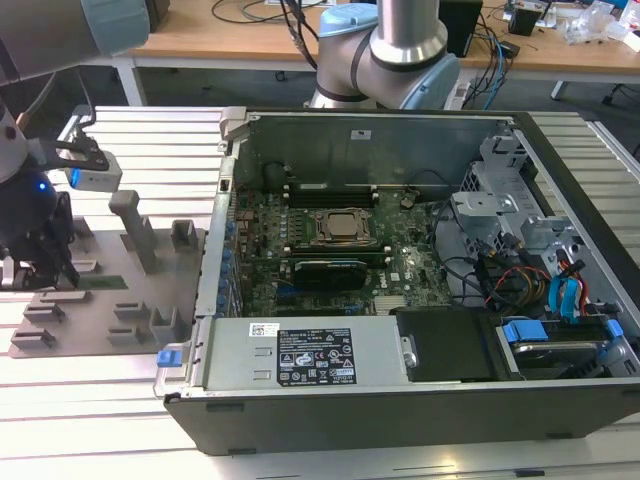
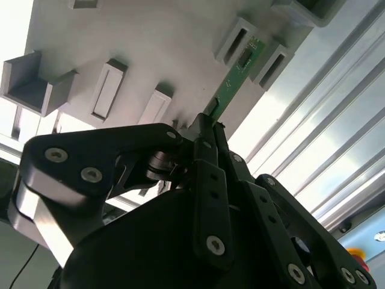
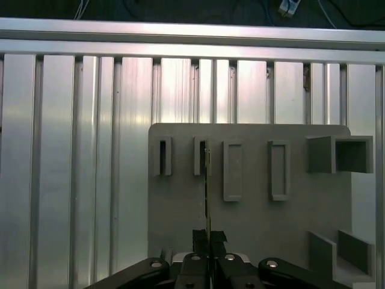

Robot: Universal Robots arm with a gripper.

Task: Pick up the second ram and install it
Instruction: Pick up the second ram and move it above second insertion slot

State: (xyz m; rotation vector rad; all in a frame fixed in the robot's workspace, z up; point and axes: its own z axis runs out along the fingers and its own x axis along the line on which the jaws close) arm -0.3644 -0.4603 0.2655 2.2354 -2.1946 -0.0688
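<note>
**Jaws clamped on the second ram, stick upright above its holder**

Closest to the wrist cameras, I see the black, bolted links of the gripper [image 3: 209,236] converge to a point. Its jaws are pressed together on the near end of the second ram [image 3: 207,180]. I read the grip as taking the stick by its broad faces so it stays on edge, the way a slot would receive it.

The stick is a narrow green board, seen edge-on as a mere line in the first wrist view. In the second wrist view it shows a flat green strip with small dark parts. Its far end hangs above two raised slot blocks [image 2: 274,60], so I judge it is already lifted.

Those blocks rise from a matte grey holder plate [image 3: 180,223], moulded with rectangular pockets that keep parts upright for a grasp from above. The plate lies on a bench [image 3: 72,150] of ribbed, shiny aluminium.

Well apart, toward the exterior view's right, the open computer case [image 1: 400,425] lies on its side. Its motherboard [image 1: 400,270] and metal-framed CPU socket [image 1: 340,228] face upward.
</note>
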